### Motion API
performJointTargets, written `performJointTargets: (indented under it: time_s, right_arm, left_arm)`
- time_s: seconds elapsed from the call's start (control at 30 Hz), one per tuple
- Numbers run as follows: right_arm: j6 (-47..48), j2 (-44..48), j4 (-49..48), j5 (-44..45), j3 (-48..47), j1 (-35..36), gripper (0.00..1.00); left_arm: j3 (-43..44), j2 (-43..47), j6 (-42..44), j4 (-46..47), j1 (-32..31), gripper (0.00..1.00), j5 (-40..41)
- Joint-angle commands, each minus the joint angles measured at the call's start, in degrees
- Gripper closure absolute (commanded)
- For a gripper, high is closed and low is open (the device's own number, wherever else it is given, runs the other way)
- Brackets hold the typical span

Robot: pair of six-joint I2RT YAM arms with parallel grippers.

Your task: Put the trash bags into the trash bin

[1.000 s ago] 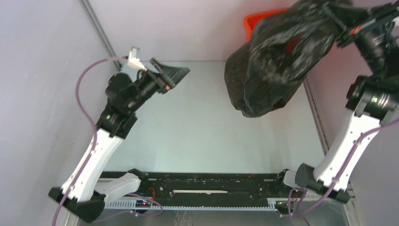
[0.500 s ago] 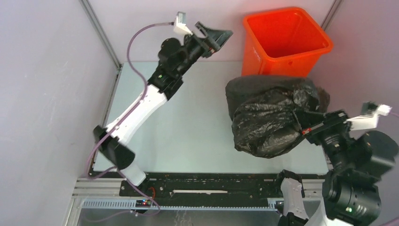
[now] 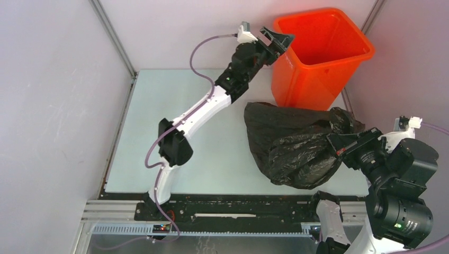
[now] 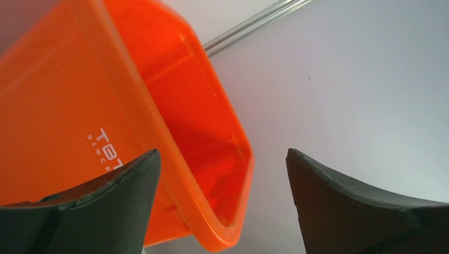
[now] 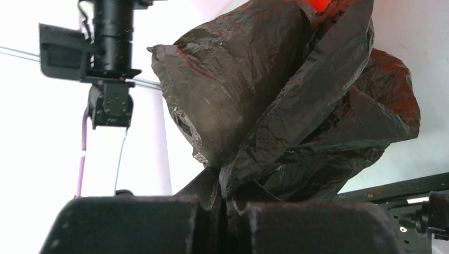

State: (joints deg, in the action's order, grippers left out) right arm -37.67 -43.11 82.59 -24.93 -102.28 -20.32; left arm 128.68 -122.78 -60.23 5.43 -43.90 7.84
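Progress: task not done. The thin, glossy, crinkled black plastic trash bag [image 3: 291, 151] is outside the bright orange, square, taper-walled plastic bin [image 3: 304, 87]. It hangs bunched above the pale table [image 3: 174, 132], close against the bin's near wall; actual contact cannot be confirmed. The overhead view shows only orange inside the bin. Remaining, by my judgement: raise the bag above the rim, carry it over the opening, release.

Right gripper [image 3: 339, 144] is clamped on a gathered fold at the bag's right edge. In its wrist view the fingers [image 5: 132, 222] are pressed together with plastic pinched between them and the bag's bulk billowing beyond.

Left gripper [image 3: 276, 38] holds nothing. Its jaws are spread wide, with a rim corner of the bin between them and apparently untouched.
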Motion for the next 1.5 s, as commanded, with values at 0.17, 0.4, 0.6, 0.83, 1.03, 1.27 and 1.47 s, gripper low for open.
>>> performJointTargets:
  time_s: [0.17, 0.4, 0.6, 0.83, 1.03, 1.27, 1.47]
  right_arm:
    - [1.13, -0.74, -0.03, 0.93, -1.66, 1.27, 1.0]
    - [0.88, -1.7, -0.85, 2.12, -2.58, 2.41, 1.0]
    - [0.55, -1.84, -1.03, 3.09, -3.47, 3.21, 1.0]
    - [0.12, -1.95, -1.84, 3.53, -4.14, 4.21, 1.0]
    - [0.67, -3.44, -4.31, -0.76, -5.2, 4.58, 1.0]
    - [8.73, -6.23, -7.81, -15.56, -5.73, 4.67, 1.0]
    - [15.37, -9.08, -4.67, -11.06, -6.79, 9.17, 1.0]
  left_arm:
    - [6.36, -4.54, -12.67, -1.78, -1.78, 0.17, 5.42]
    - [11.0, -9.0, -17.51, -2.57, -2.23, 0.23, 6.26]
    - [11.99, -11.15, -21.59, -2.36, -2.57, 0.24, 6.53]
    - [12.26, -10.03, -19.34, -2.17, -1.69, 0.65, 7.47]
    - [3.99, -2.03, -14.6, -1.1, 1.57, 0.9, 6.24]
    - [-14.53, 14.21, -8.29, 1.2, 7.14, 1.0, 3.7]
    - [-35.51, 31.27, -8.44, 2.69, 12.04, 1.0, 2.33]
